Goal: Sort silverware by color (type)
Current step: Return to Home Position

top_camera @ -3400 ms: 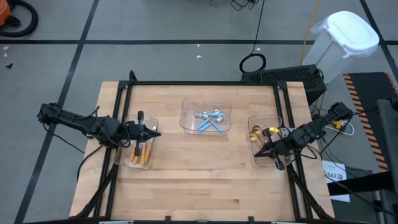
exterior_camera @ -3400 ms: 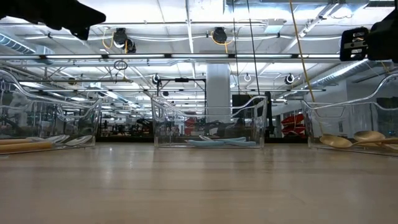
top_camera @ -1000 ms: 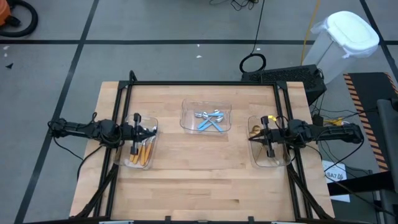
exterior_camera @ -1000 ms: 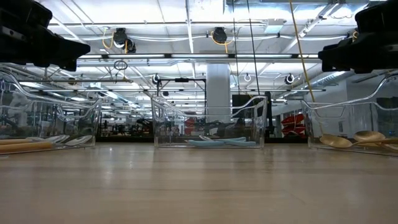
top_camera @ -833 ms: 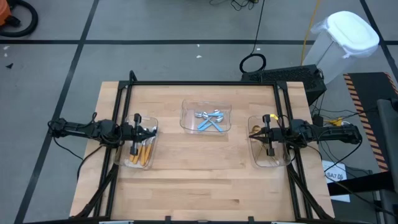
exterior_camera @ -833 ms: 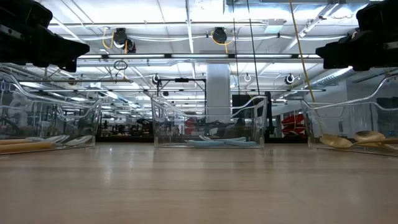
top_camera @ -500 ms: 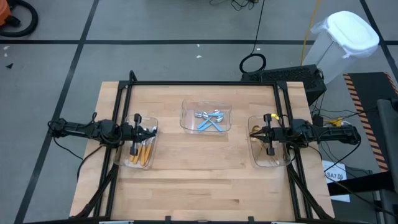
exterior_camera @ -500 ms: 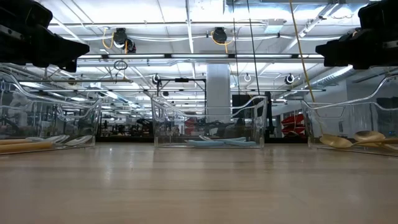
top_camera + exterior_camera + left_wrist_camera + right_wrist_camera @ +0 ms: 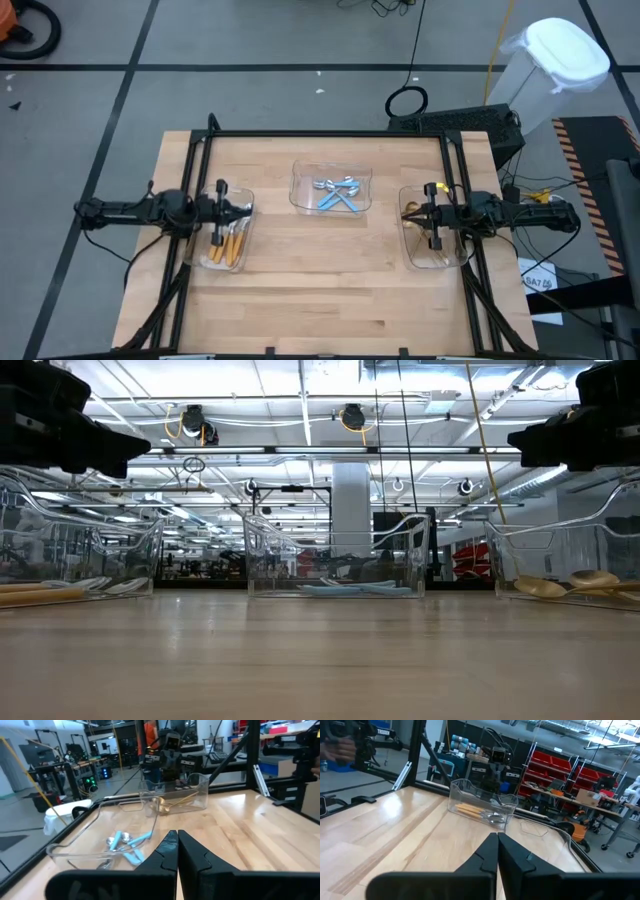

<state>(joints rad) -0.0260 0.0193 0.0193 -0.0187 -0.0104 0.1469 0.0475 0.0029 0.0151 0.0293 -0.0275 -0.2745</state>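
Note:
The silverware lies in three clear trays. Orange-handled spoons [image 9: 228,245] fill the left tray [image 9: 240,262]. Blue-handled spoons [image 9: 336,189] lie in the far middle tray [image 9: 300,200], and gold spoons [image 9: 411,211] in the right tray [image 9: 425,262]. My left gripper [image 9: 250,209] hangs shut above the left tray, level, pointing toward the table's right. My right gripper [image 9: 403,216] hangs shut above the right tray, pointing left. Each wrist view shows shut fingertips, left [image 9: 176,834] and right [image 9: 496,836], with nothing between them.
Black frame rails [image 9: 330,134] run along the table's far edge and both sides. The wooden top [image 9: 330,290] spreads bare between the trays and the near edge. Off the table at the far right stands a white bin [image 9: 555,60].
My left arm has swung slightly sideways and now lies straight across its tray. My right gripper has swung sideways to point straight across its tray. Both stay shut above their trays, and the spoons have not moved.

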